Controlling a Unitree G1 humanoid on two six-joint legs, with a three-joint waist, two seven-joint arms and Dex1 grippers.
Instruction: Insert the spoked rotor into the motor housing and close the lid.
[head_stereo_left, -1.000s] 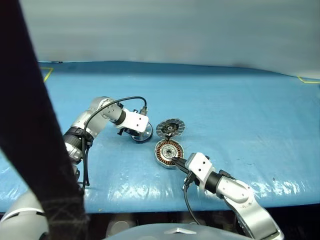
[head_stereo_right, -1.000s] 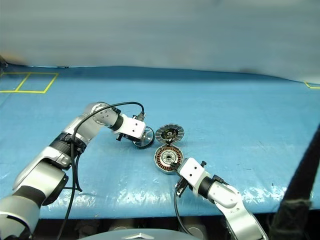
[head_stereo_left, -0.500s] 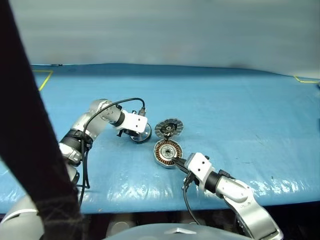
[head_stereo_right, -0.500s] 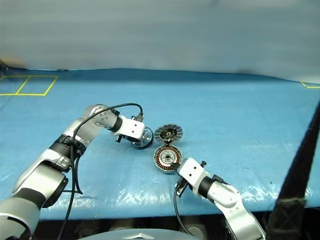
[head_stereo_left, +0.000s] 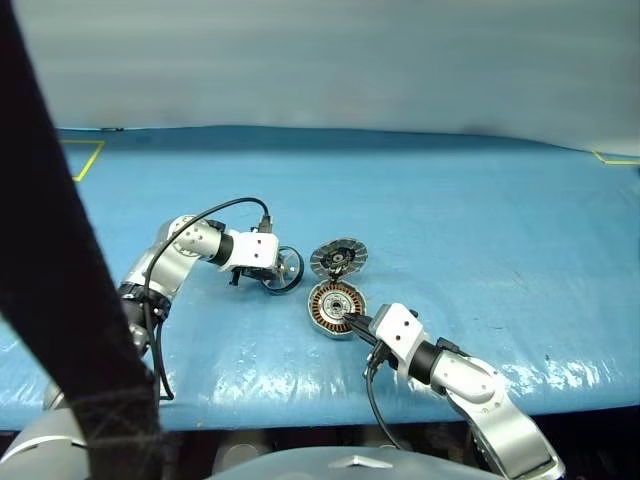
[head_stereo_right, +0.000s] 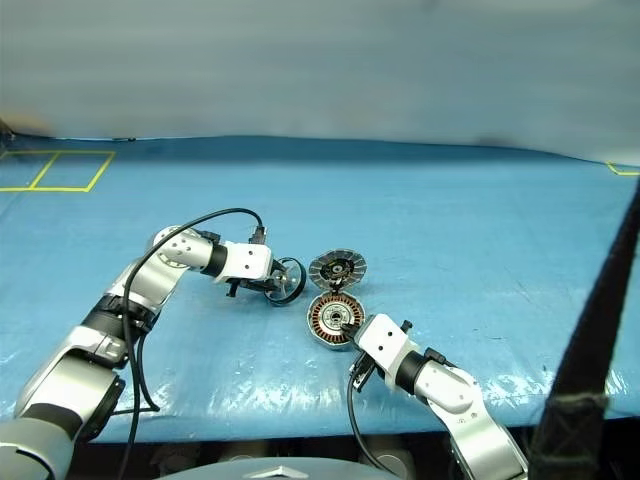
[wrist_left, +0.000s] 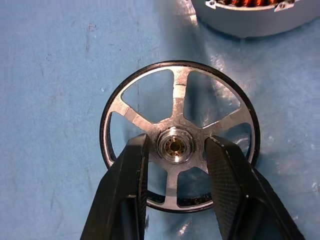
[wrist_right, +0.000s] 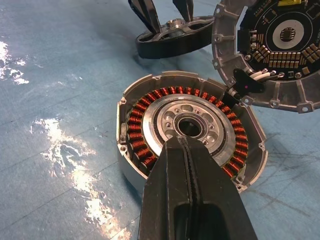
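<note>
My left gripper (head_stereo_left: 277, 268) is shut on the spoked rotor (wrist_left: 150, 102), one finger on each side of its silver hub. The dark-rimmed rotor (head_stereo_left: 285, 268) hangs tilted just above the blue surface, left of the other parts. The motor housing (head_stereo_left: 333, 305), with copper windings around a silver hub (wrist_right: 186, 107), lies flat at the centre. The lid (head_stereo_left: 339, 257) leans tilted at the housing's far edge and shows a circuit-board face (wrist_right: 285, 35) in the right wrist view. My right gripper (wrist_right: 186, 142) is shut, with its tips resting on the housing's near side.
Everything sits on a table under a blue sheet (head_stereo_left: 480, 220), whose front edge runs close below my arms. Yellow tape marks (head_stereo_right: 60, 168) lie at the far left. A dark strap (head_stereo_left: 55, 250) crosses the left eye view's left side.
My left gripper has drawn back to the left with the rotor, which has stayed tilted. The right gripper, housing and lid have stayed put.
</note>
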